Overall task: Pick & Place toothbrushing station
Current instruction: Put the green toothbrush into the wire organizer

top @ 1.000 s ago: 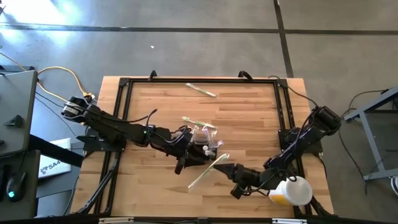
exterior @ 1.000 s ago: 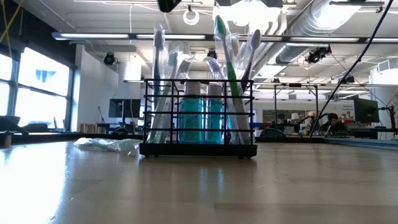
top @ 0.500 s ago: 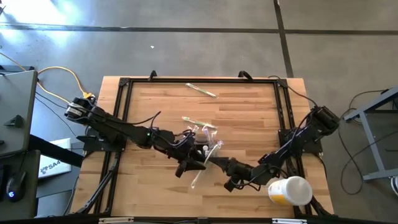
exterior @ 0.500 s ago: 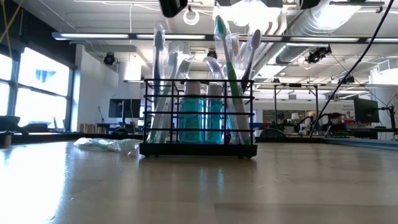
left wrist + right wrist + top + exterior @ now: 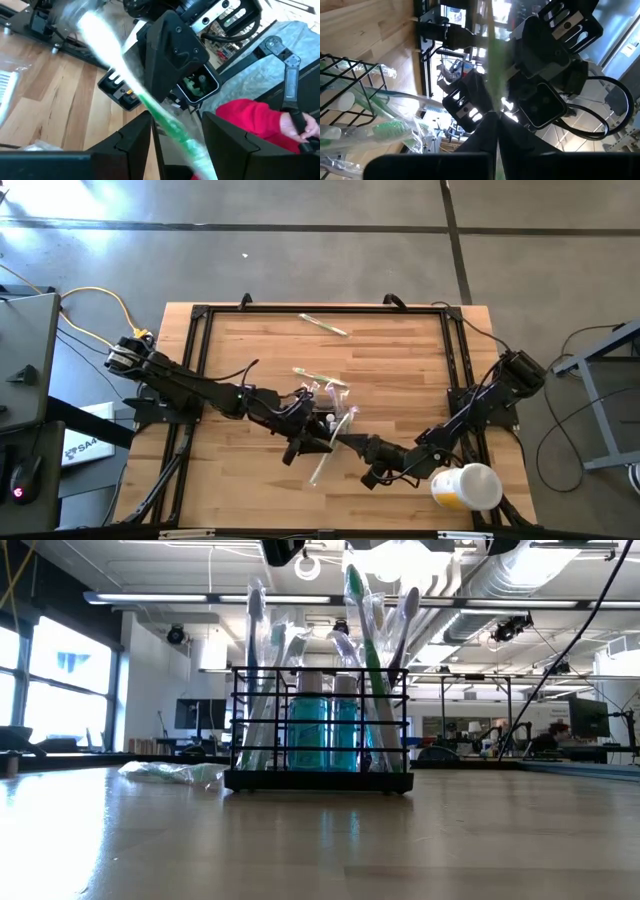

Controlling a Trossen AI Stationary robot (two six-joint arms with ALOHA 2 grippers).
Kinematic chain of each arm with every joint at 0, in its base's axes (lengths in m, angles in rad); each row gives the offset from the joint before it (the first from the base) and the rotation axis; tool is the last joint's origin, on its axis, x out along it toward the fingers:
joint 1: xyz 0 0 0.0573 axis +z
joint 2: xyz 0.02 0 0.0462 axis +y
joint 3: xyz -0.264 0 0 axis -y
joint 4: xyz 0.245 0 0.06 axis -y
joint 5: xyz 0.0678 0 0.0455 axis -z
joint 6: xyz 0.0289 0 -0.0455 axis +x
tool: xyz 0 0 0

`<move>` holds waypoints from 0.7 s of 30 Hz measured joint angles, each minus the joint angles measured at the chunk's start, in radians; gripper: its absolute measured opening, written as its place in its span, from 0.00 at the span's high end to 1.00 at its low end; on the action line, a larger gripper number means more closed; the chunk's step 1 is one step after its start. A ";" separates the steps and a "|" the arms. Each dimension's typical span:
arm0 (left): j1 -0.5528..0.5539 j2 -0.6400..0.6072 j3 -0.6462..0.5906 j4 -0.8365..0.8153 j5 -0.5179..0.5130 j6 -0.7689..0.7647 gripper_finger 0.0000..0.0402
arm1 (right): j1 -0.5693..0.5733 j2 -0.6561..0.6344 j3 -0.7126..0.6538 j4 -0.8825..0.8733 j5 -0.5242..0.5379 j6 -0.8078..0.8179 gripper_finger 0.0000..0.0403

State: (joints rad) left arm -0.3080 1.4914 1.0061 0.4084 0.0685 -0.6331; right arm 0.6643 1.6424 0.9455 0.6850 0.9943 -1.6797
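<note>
The right gripper [image 5: 352, 442] has its jaws pressed together on the middle of a wrapped toothbrush [image 5: 332, 448], and the left gripper [image 5: 322, 442] has its jaws partly apart around that same wrapped toothbrush, so the two grippers meet nose to nose a little toward the table's near edge from its middle. In the left wrist view the green and clear wrapped toothbrush [image 5: 150, 107] runs between that arm's two dark fingers [image 5: 131, 142], with gaps visible on either side, and the other arm's gripper body sits just beyond. In the right wrist view the fingers [image 5: 487, 131] are closed to a point on the thin green strip [image 5: 492, 55]. The toothbrushing station [image 5: 320, 728], a black wire caddy, stands upright near the centre of the wooden table [image 5: 400, 370], just beside the two grippers on their far side; from above it is largely covered by the left arm and clear wrappers [image 5: 325, 395]. It holds several upright toothbrushes and two blue bottles [image 5: 322, 730]. Another wrapped toothbrush [image 5: 323, 324] lies alone near the table's far edge, well apart from the caddy. A white-and-yellow cup [image 5: 466, 486] lies on its side at the near right corner, beside the right arm.
</note>
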 joint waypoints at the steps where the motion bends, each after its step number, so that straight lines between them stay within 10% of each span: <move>1: 0.000 0.000 0.000 0.000 0.000 0.000 0.57 | 0.000 0.000 0.000 0.000 -0.002 0.000 0.99; 21: 0.000 0.032 0.002 0.005 0.000 0.009 0.59 | -0.019 0.000 0.000 -0.003 -0.005 0.000 0.99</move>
State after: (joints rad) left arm -0.3077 1.5233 1.0077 0.4138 0.0681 -0.6241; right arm 0.6449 1.6424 0.9455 0.6823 0.9894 -1.6798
